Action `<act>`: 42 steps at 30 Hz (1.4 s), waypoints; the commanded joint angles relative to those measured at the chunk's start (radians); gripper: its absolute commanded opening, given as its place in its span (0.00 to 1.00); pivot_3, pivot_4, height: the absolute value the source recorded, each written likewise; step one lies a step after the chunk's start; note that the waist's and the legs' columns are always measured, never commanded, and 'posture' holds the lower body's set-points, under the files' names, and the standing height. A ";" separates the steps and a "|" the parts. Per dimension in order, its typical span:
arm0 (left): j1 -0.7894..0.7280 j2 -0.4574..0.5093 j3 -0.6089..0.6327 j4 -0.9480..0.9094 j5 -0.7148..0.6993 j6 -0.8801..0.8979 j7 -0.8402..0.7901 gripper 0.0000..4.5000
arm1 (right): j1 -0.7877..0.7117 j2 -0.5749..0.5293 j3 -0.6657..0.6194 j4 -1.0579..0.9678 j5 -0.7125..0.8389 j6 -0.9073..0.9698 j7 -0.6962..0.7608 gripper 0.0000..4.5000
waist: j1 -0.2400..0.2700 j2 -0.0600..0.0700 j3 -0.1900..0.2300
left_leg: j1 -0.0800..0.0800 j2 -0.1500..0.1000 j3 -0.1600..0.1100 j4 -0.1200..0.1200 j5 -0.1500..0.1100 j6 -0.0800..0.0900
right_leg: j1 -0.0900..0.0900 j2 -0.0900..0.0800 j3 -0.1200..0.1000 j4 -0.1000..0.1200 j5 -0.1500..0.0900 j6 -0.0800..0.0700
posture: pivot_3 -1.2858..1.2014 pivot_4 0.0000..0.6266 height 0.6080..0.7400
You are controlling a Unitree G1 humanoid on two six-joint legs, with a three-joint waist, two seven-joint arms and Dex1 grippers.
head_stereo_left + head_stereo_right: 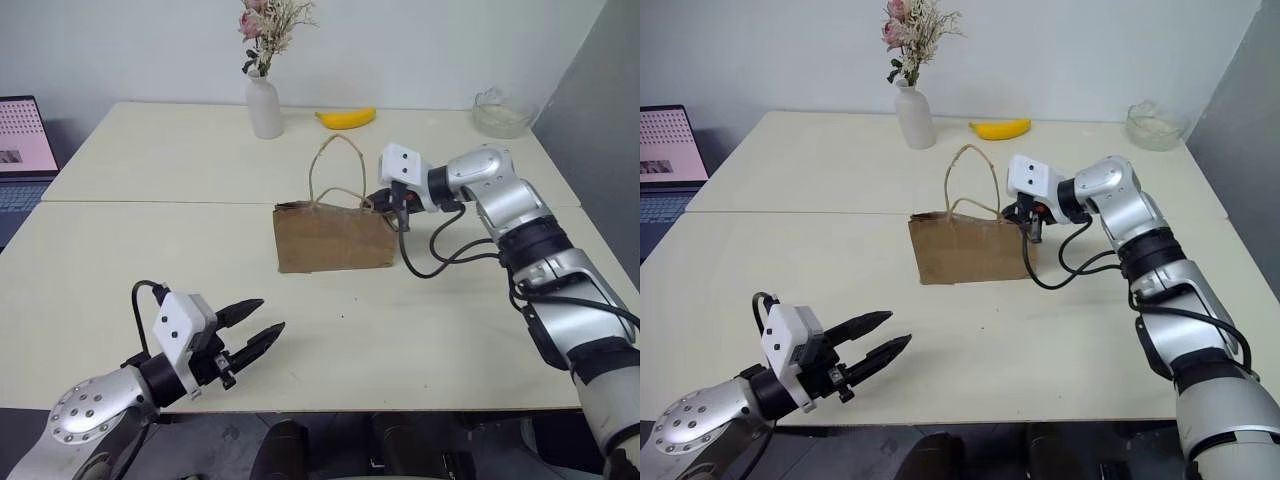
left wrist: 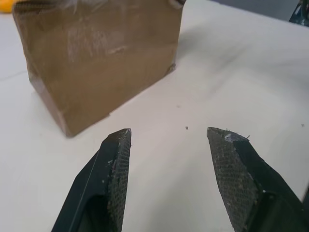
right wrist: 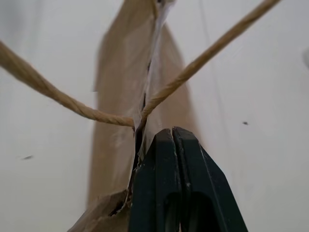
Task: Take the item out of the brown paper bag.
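- My right claw [image 1: 1027, 222] is at the top right corner of the brown paper bag [image 1: 333, 238], its fingers pressed flat together; in the right wrist view the tips sit against the bag's upper edge, but I cannot tell whether any paper is pinched between them.
- My left claw [image 1: 255, 327] hangs low over the near part of the counter [image 1: 150, 260], fingers spread apart with nothing between them, pointing toward the bag and well apart from it.
- The bag stands upright near the middle of the counter, its long side running left to right and its mouth facing up.
- Its mouth looks nearly flat shut; one tan cord handle [image 1: 335, 160] stands up in a tall loop, the other droops along the top edge.
- The paper is plain brown kraft, creased, with folded side panels.
- I cannot see the item; the bag's walls hide whatever is inside.
- Behind the bag, a white vase [image 1: 264, 108] with dried flowers stands at the far edge, a banana [image 1: 346, 118] lies just right of it, and a glass bowl [image 1: 502, 115] sits at the far right corner.
- A laptop [image 1: 22, 150] shows off the counter's left side.
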 commanded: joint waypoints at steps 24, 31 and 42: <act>-0.184 0.265 -0.177 0.059 0.143 -0.246 -0.327 1.00 | 0.547 -0.228 -0.340 -1.038 0.509 0.773 -0.139 0.60 | 0.002 0.001 0.001 | 0.008 0.000 0.002 -0.002 0.000 -0.001 | 0.006 -0.001 0.001 0.000 -0.006 -0.007 | 0.52 0.24 1.00; -0.393 0.233 -0.458 0.210 0.275 -0.421 -0.492 1.00 | 0.736 -0.350 -0.488 -1.213 0.635 0.929 -0.237 0.84 | 0.000 0.001 0.001 | 0.009 0.000 0.001 -0.002 0.000 -0.001 | 0.006 0.001 0.000 0.002 -0.007 -0.007 | 0.52 0.24 1.00; -0.570 0.045 -0.691 0.433 0.476 -0.599 -0.481 1.00 | 0.870 -0.458 -0.591 -1.314 0.770 1.000 -0.325 0.84 | 0.000 0.000 0.001 | 0.008 -0.001 0.000 -0.001 0.000 -0.001 | 0.007 0.001 0.000 0.000 -0.003 0.000 | 0.52 0.24 1.00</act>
